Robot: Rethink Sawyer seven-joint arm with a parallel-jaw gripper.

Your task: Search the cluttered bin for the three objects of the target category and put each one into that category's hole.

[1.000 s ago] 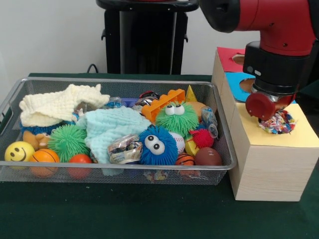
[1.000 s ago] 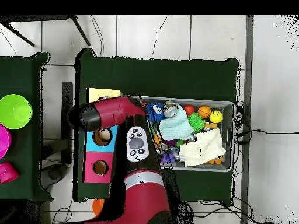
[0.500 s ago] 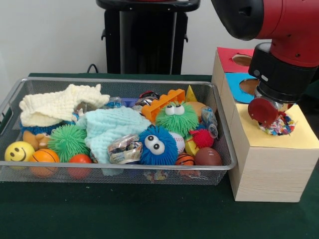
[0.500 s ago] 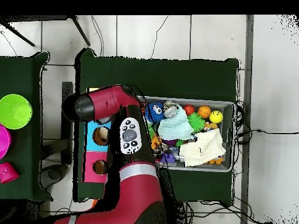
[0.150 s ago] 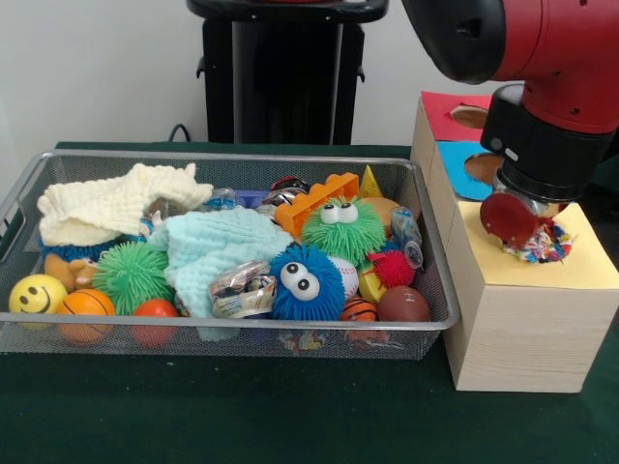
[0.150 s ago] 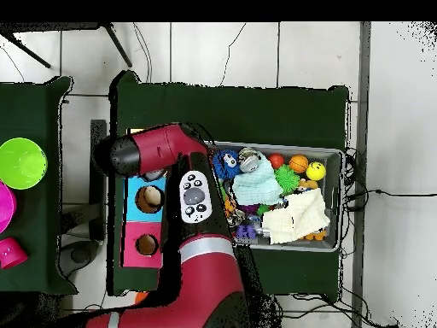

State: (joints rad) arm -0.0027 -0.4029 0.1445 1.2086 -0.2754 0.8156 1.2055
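Over the yellow hole, the gripper (image 5: 527,224) half hides a multicoloured bundle (image 5: 540,241); its grasp can't be told.

You can see a small fluffy ball of many colours (image 5: 538,240) sitting on the yellow top (image 5: 542,266) of the wooden box (image 5: 517,329), right under the arm's end. The box stands just beside the wire bin (image 5: 222,333). Behind the yellow part you see a blue part (image 5: 462,155) with a round hole and a red part (image 5: 447,111) with a round hole. In the bin lie more fuzzy toys: a green one with eyes (image 5: 343,230), a blue one with eyes (image 5: 302,280), and a green spiky ball (image 5: 131,274).
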